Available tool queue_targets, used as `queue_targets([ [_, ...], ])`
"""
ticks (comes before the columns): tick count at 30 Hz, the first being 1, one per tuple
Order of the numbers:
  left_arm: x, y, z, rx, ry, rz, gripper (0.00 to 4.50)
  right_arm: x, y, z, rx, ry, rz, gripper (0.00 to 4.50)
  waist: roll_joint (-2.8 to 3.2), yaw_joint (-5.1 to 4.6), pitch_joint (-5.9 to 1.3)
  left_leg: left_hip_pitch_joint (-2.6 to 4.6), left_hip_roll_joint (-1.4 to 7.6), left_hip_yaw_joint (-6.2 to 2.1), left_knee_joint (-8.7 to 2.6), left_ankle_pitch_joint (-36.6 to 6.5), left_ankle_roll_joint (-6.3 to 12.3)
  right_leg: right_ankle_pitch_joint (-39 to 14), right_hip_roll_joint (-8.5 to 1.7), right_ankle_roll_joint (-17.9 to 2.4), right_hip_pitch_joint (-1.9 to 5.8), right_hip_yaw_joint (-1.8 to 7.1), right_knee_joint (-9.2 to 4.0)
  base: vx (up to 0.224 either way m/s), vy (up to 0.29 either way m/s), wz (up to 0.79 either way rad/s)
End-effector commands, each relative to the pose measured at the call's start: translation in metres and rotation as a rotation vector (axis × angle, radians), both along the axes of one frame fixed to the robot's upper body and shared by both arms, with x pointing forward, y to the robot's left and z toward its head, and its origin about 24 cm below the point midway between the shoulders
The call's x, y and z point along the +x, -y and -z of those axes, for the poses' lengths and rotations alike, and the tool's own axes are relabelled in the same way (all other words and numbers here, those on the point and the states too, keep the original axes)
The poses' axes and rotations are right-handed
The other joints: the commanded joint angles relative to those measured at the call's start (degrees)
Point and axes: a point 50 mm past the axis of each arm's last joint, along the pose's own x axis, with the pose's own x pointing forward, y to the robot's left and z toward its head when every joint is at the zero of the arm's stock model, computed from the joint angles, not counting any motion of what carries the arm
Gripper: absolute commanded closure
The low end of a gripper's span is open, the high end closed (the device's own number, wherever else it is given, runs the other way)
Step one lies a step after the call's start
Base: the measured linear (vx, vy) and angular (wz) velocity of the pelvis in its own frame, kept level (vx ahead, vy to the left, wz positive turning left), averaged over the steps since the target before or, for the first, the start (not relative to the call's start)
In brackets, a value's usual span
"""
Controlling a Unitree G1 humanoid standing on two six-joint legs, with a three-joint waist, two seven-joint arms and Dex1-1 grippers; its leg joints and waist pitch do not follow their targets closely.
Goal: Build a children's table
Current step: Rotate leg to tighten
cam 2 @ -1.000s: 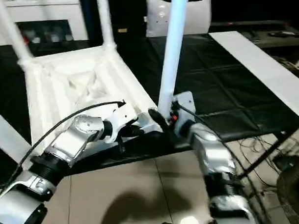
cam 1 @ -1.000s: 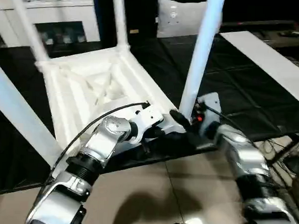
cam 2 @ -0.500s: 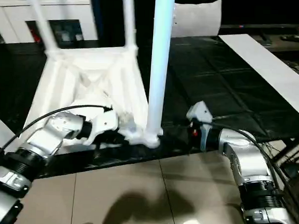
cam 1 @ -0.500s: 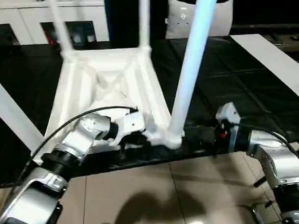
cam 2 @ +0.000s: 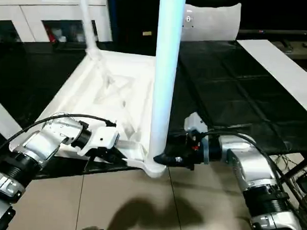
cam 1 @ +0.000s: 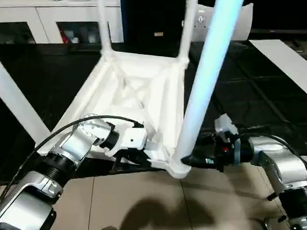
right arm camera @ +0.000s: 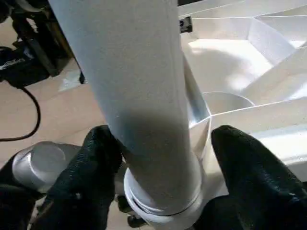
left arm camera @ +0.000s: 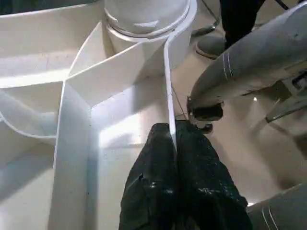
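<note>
I noted the right gripper (right arm camera: pixel 158 177), half a second earlier drawn clear to the side, came back to straddle the near leg (cam 1: pixel 207 81) at its corner socket (cam 1: pixel 176 166); the table top (cam 1: pixel 139 94) swung round.

**Bright plastic, dark surroundings**

We see light from above washing out the white table top (cam 1: pixel 139 89), its ribs barely readable. The nearest leg (cam 2: pixel 167 70) looks bluish and soft with blur. Our shadow falls on the tiled floor (cam 1: pixel 155 211). The black mat (cam 2: pixel 230 92) shows faint sheen.
</note>
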Motion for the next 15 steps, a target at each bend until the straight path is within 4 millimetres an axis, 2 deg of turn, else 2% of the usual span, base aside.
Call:
queue_targets([
  [1, -0.010, 0.016, 0.003, 0.041, -0.024, 0.152, 4.50, 0.002, -0.005, -0.004, 0.023, 0.005, -0.003, 1.62, -0.45, -0.48, -3.79, 0.62, -0.41, 1.83, -4.06, -19.56, 1.99, -19.85, 0.90, -10.09, 3.36, -0.02, -3.31, 0.000, 0.000, 0.00],
  [2, -0.010, 0.017, 0.003, 0.040, -0.023, 0.155, 4.50, 0.002, -0.007, -0.004, 0.028, 0.000, -0.010, 1.66, -0.38, -0.58, -3.79, 0.50, -0.42, 1.76, -4.12, -19.68, 1.82, -19.58, 0.96, -10.09, 3.39, -0.04, -3.23, 0.000, 0.000, 0.00],
  [6, -0.010, 0.016, 0.003, 0.041, -0.023, 0.158, 4.50, 0.001, -0.012, -0.003, 0.040, -0.015, -0.031, 2.08, -0.29, -0.52, -3.89, 0.77, -0.33, 1.82, -4.04, -19.74, 1.86, -17.99, 1.03, -10.83, 3.25, 0.02, -3.15, 0.000, 0.000, 0.00],
  [9, -0.009, 0.015, 0.003, 0.042, -0.027, 0.154, 4.50, 0.001, -0.013, -0.003, 0.045, -0.016, -0.033, 2.35, -0.25, -0.47, -3.89, 0.64, -0.35, 1.81, -4.09, -19.12, 1.97, -17.06, 0.98, -11.17, 3.45, -0.03, -3.04, 0.000, 0.000, 0.00],
  [12, -0.009, 0.015, 0.004, 0.017, -0.065, 0.109, 4.50, 0.002, -0.015, -0.003, 0.066, -0.024, -0.021, 2.44, -0.37, -0.50, -3.88, 0.61, -0.40, 1.88, -4.02, -19.05, 1.98, -17.72, 0.98, -10.89, 3.43, -0.01, -3.08, 0.000, 0.000, 0.00],
  [13, -0.009, 0.015, 0.004, 0.007, -0.078, 0.090, 4.50, 0.002, -0.016, -0.003, 0.070, -0.027, -0.007, 2.47, -0.17, -0.47, -3.84, 0.62, -0.45, 1.87, -4.05, -19.10, 1.83, -18.24, 0.98, -10.82, 3.42, -0.01, -3.08, 0.000, 0.000, 0.00],
  [15, -0.008, 0.015, 0.004, -0.025, -0.102, 0.040, 4.50, 0.008, -0.020, -0.001, 0.057, -0.015, 0.067, 2.49, -0.13, -0.71, -3.75, 0.57, -0.49, 1.90, -4.15, -19.71, 1.46, -19.38, 0.99, -10.40, 3.32, -0.01, -3.18, 0.000, 0.000, 0.00],
])
